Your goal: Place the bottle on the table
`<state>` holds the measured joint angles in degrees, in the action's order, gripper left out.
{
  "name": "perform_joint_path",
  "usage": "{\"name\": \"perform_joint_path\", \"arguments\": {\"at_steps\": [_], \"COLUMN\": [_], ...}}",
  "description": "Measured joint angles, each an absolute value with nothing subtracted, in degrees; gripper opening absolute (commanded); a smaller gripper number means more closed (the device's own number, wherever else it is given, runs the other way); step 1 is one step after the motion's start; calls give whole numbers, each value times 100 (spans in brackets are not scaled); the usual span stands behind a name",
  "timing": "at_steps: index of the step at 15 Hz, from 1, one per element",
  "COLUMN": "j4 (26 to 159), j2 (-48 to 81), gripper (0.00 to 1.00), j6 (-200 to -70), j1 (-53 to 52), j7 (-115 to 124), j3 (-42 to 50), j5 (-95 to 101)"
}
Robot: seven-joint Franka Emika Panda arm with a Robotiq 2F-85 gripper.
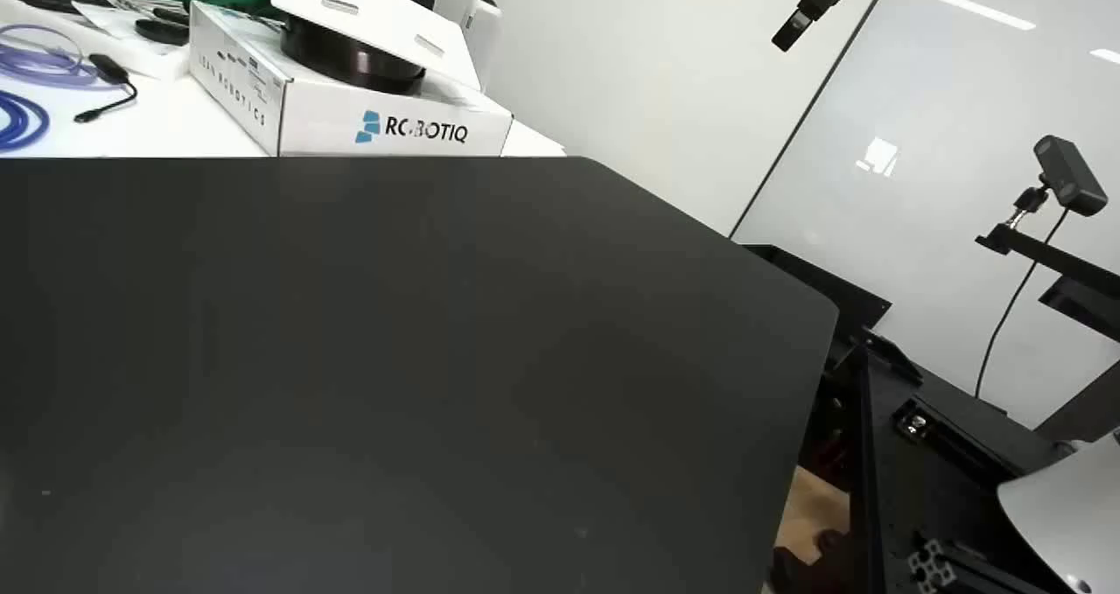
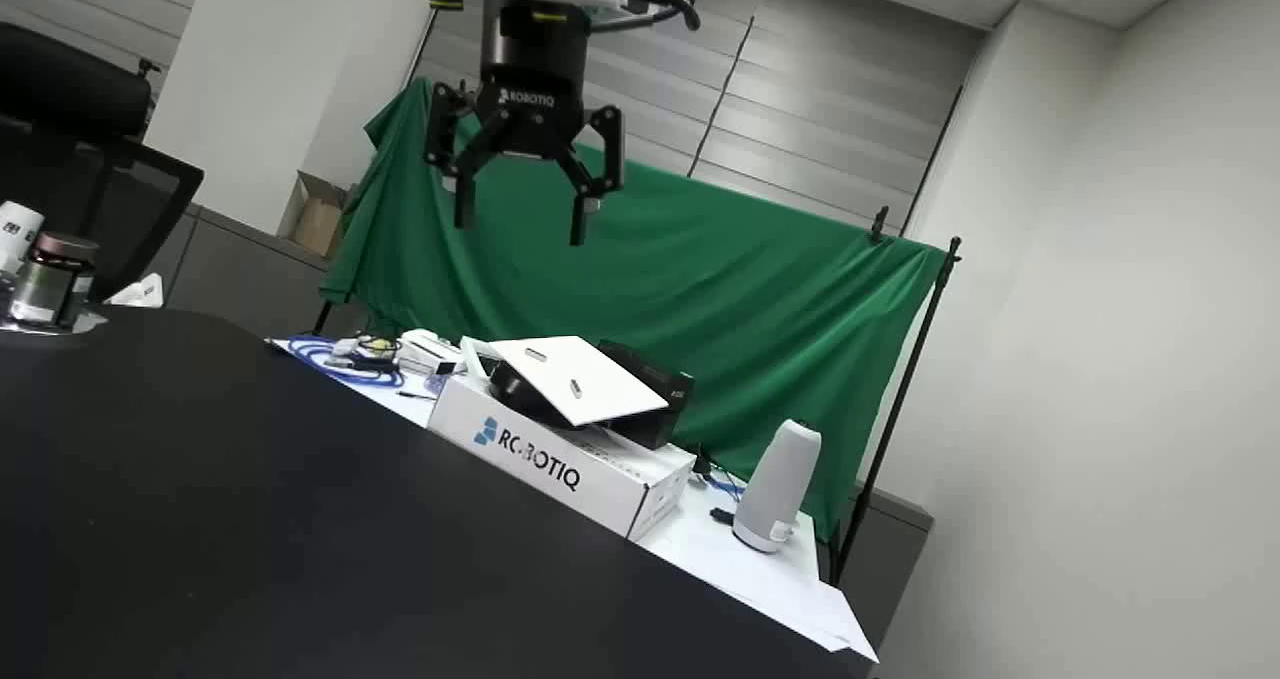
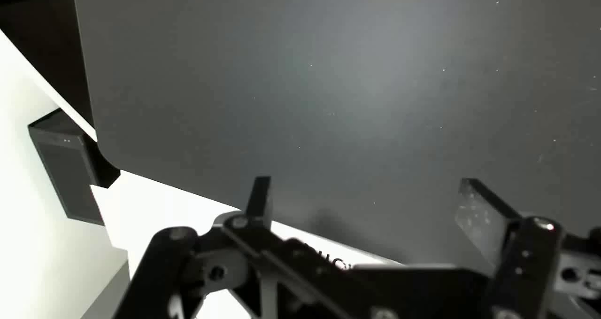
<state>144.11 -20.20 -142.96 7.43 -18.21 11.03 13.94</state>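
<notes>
Largest of all, the matte black table (image 1: 420,366), broad and flat in both exterior views, bounded by straight edges and rounded corners. In an exterior view, a level far edge, a long slanting side edge, then a steep edge running out of view, with a wide expanse of surface within.

Next, a green cloth (image 2: 640,249), hung in folds well beyond the table. In front of it, a white surface (image 2: 745,574), bordered diagonally by the table's far edge. Past the steep edge, a black frame (image 1: 919,489), set off by a dark gap.

Resting on the white surface, a white box (image 1: 385,126) with a blue mark and dark lettering, close by the far edge; impossible to tell whether touching the table. On top, a tilted white board (image 1: 376,17).

Smaller, the end effector (image 2: 522,229), well above table level, with fingers (image 2: 579,221) spread wide and a broad gap between the tips. Ample air to either side and underneath. In the wrist view, one finger across the table's edge, one over black tabletop alone.

Smallest, the stubby bottle (image 2: 55,281), dark with a silvery band, upright at the far left of an exterior view, just beside a white item (image 2: 15,234), near the table's rounded corner and well apart from the end effector. Impossible to tell whether on the table or past its edge.
</notes>
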Motion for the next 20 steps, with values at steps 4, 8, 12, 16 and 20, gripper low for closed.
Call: {"name": "perform_joint_path", "arguments": {"at_steps": [4, 8, 12, 16, 20], "j4": [14411, 14411, 14409, 14274, 13782], "j2": [-2019, -2018, -1991, -1585, -738], "gripper": [100, 100, 100, 100, 100], "j6": [-14296, -14296, -14341, -14717, -14836], "j1": [743, 743, 724, 439, -106], "j7": [-1821, -1821, -1827, -1734, -1382], "j3": [1103, 1103, 1056, 588, -125], "j5": [1393, 1393, 1393, 1387, 1353]}}
